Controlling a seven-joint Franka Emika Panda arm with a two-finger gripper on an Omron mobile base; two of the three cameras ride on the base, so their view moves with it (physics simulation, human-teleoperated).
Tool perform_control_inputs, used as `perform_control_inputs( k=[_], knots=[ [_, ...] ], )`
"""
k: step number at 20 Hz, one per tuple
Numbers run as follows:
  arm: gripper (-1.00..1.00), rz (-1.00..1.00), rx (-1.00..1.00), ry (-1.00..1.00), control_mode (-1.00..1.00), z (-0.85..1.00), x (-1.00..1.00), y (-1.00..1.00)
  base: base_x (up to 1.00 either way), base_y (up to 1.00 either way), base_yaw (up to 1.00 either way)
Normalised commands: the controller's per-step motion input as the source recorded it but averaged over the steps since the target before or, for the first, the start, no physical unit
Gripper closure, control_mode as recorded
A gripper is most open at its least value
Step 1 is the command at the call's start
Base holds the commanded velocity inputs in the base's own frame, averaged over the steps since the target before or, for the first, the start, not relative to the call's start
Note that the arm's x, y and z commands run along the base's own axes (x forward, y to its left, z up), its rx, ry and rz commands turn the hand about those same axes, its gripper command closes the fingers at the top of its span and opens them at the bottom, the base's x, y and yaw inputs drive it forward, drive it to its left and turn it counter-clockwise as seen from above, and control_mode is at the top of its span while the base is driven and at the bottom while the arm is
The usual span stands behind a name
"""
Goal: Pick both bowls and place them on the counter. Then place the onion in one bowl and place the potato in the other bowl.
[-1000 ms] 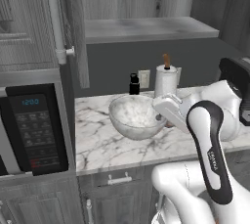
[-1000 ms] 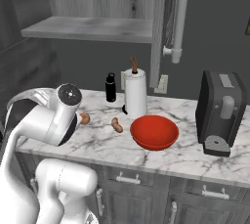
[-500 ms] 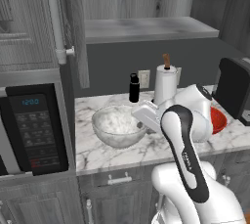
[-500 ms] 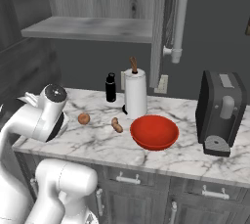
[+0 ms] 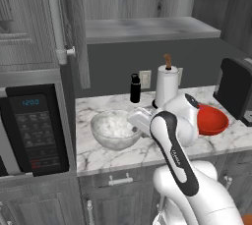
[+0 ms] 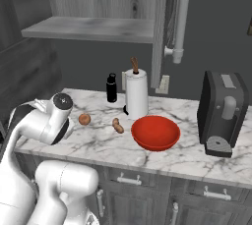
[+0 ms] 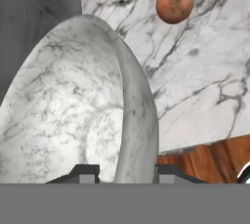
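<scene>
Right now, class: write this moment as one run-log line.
pincer: shut on marble bowl rim | red bowl: on counter | onion, potato: on counter, unbowled

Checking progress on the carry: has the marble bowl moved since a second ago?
Yes. The marble bowl, gripped at its rim, has moved left along the counter, toward the microwave.

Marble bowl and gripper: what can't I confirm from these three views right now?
- Whether the marble bowl rests on the counter or hangs above it: the hand view crops its base.
- Onion and potato: the arm blocks them in the left base view.
</scene>
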Motion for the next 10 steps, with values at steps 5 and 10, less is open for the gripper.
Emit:
perform_control_inputs(
  k=[5, 10],
  knots=[
    [1.00, 0.00, 0.00, 0.00, -1.00, -0.39, 0.36, 0.10, 0.00, 0.00, 0.00],
    [1.00, 0.00, -0.01, 0.01, -1.00, -0.42, 0.33, 0.21, 0.00, 0.00, 0.00]
  ],
)
